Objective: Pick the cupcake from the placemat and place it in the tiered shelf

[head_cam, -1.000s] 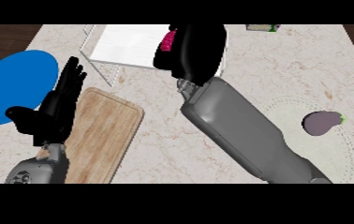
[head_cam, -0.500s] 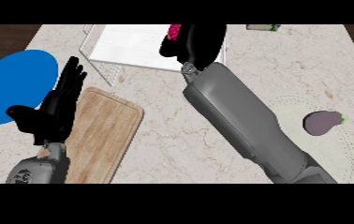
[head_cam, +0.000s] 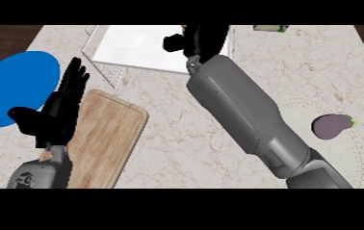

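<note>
The right hand [head_cam: 202, 39] is at the far side of the counter [head_cam: 185, 128], over the right part of the white tiered shelf [head_cam: 135, 48], with its grey forearm running back diagonally to the near right. From this angle the hand is only a dark mass above the shelf's flat white top, so I cannot tell whether it is open, closed or gripping something. Only a sliver of the cupcake shows in this view, at the top edge just left of the right hand. The shelf has a thin wire frame at its left side and sits at the far middle of the counter. On the right lies a pale placemat [head_cam: 334, 152] with a dotted border, and a purple eggplant [head_cam: 332, 126] lies on it, well apart from the right hand. The left hand [head_cam: 60, 108] rests at the near left, open with straight fingers pointing away from the robot, holding nothing. It shows between a blue plate [head_cam: 25, 84] on the left and a wooden cutting board [head_cam: 107, 137] just to its right, and it overlaps the board's left edge. A small greenish thing [head_cam: 270, 28] sits at the far edge, too cut off to identify.
</note>
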